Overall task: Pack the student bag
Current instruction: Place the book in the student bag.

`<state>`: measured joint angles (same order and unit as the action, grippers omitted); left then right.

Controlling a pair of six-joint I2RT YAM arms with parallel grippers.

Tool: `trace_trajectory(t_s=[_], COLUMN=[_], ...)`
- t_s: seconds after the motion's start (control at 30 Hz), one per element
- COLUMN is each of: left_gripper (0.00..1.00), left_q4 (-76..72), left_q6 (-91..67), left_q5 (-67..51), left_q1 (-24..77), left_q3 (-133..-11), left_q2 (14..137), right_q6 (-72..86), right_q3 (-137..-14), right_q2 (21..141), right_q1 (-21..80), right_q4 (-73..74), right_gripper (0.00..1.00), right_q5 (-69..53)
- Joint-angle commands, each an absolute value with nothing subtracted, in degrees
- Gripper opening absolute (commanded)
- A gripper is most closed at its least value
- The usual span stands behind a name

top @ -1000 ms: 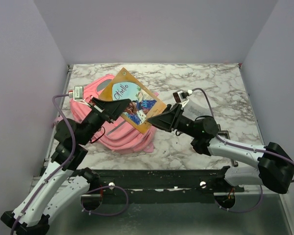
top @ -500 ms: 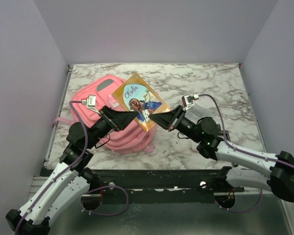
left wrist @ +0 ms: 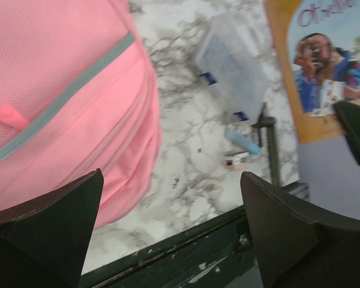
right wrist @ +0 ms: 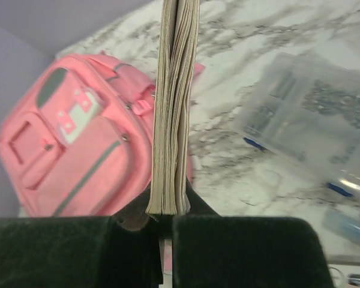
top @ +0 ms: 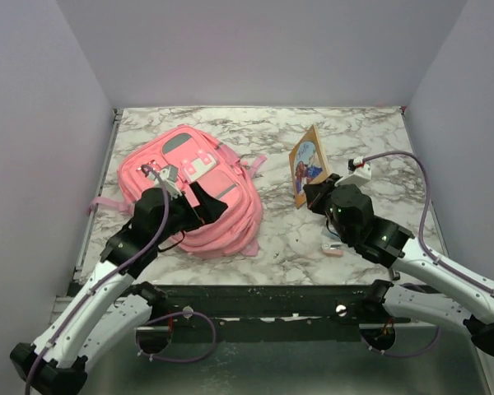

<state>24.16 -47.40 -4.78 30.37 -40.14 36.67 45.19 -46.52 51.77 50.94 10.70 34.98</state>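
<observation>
Left gripper [top: 202, 204] hangs spread wide with nothing between its jaws, over the near right part of the student bag [top: 181, 160]. In its wrist view the two dark fingers [left wrist: 48, 228] stand far apart at the bottom corners, with pink fabric and marble showing in the gap. Right gripper [top: 313, 191] is clamped tight on the lower edge of a book [top: 307, 164]. Its wrist view looks straight along the page edges [right wrist: 174, 108], which rise from between the pinched pads [right wrist: 240, 246].

The student bag lies flat on the left half of the table [top: 354, 132], front side up. Its grey-trimmed pockets and white patch face the camera, and a pink strap trails off its left side. The bag's far end reaches towards the far left corner, and its near edge stops short of the table's near rim.

Right of the bag and apart from it, the book is held up in the air on edge, its orange cover with a figure in blue turned left towards the bag. Its bottom corner does not touch the marble.

Further right, the left wrist view shows a clear plastic case [left wrist: 231, 66] lying on the marble. Just near of it are a blue tube [left wrist: 243, 141] and a small white-and-pink piece [left wrist: 237, 159], close to the table's near edge.
</observation>
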Motion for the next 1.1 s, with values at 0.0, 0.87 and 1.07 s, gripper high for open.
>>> trace_trajectory(t_s=[0.0,0.87,1.07], left_gripper=[0.98,0.24,0.0], left_q4=[35.33,50.03,50.11], left_q6=[-39.9,-28.11,-27.82], left_q5=[-3.57,21.47,23.83], left_q1=[30.5,52.91,52.96], left_q3=[-44.55,-63.98,-66.1], left_q2=[48.61,85.84,81.06], right_q6=[36.99,38.45,39.45], right_q3=[-46.08,-40.39,-39.05], right_q2=[48.81,40.25,42.12], right_q1=[50.93,50.84,50.8], right_q4=[22.79,20.95,20.57], right_gripper=[0.01,0.01,0.01], right_q5=[42.04,29.61,26.71])
